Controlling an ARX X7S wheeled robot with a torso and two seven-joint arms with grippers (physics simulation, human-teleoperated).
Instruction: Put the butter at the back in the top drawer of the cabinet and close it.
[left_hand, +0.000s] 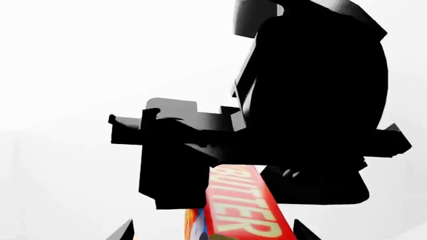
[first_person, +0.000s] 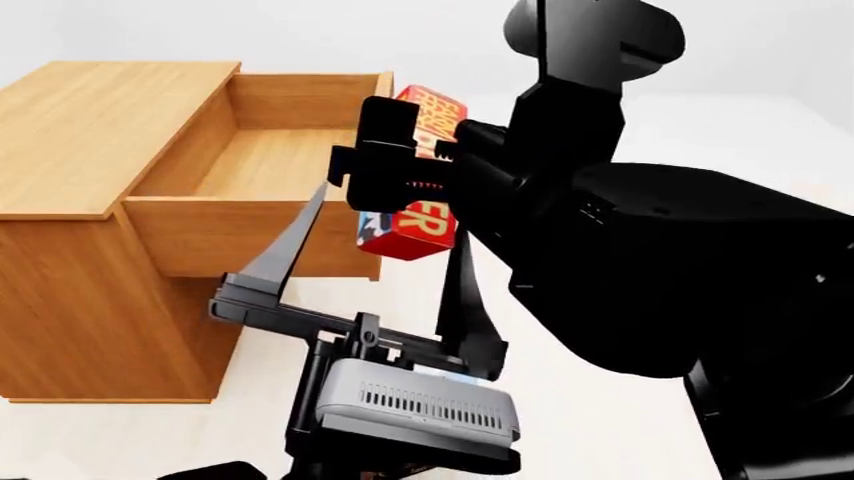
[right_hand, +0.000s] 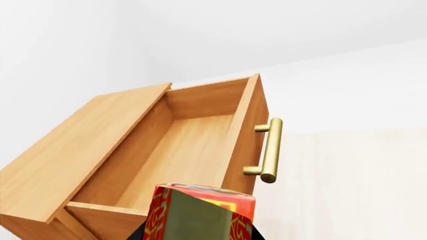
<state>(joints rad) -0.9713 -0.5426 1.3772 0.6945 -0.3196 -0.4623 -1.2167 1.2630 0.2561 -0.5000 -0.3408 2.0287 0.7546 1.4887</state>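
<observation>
Butter (first_person: 416, 215) hangs clamped in the right gripper (first_person: 400, 165), just outside the front of the open top drawer (first_person: 274, 160). Left gripper (first_person: 354, 335) waits below, fingers spread, empty. Best carry it over the front panel, then lower toward the cabinet (first_person: 94, 120) end.

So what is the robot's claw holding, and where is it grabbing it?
The right claw holds the butter box, pinched around its middle, beside the open top drawer. The left claw holds nothing.
</observation>
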